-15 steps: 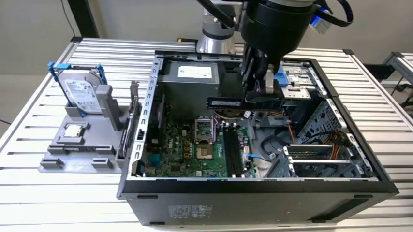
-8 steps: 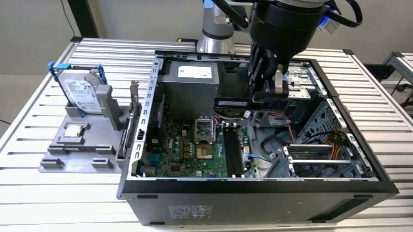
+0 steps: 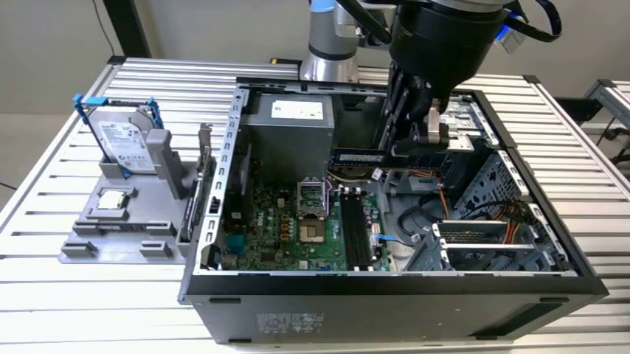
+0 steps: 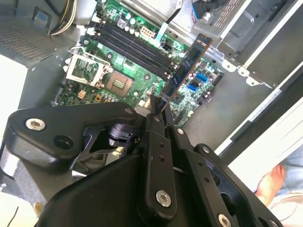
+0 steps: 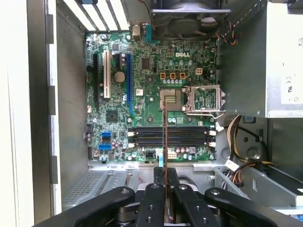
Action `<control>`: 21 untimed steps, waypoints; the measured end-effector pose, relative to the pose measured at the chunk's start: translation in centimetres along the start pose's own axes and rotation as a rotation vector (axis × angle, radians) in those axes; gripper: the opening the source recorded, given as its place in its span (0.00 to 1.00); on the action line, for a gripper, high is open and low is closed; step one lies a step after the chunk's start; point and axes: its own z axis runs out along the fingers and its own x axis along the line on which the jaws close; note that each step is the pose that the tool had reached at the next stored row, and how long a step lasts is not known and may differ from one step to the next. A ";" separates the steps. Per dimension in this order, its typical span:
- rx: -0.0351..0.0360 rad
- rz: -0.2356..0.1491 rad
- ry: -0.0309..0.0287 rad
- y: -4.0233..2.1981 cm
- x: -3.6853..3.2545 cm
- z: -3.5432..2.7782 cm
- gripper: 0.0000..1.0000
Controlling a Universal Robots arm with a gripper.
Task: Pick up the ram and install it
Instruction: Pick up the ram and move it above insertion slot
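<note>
The ram is a thin dark blue stick, held level over the open computer case, above the motherboard. My gripper is shut on the middle of it, and the ends stick out on both sides. In the second wrist view the ram reaches out from my gripper over the board. In the first wrist view the ram shows edge-on, crossing above the black memory slots. Those slots hold no stick.
The case wall rings the board. A grey power supply stands at the back and a drive cage with cables at the exterior view's right. Left of the case, a grey fixture holds a hard drive.
</note>
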 end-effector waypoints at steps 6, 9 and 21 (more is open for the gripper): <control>0.0000 0.000 0.0001 0.00 -0.31 0.00 0.00; 0.0000 0.000 0.0000 0.01 -0.82 0.00 0.00; 0.0000 0.000 0.0001 -0.18 -2.96 0.00 0.00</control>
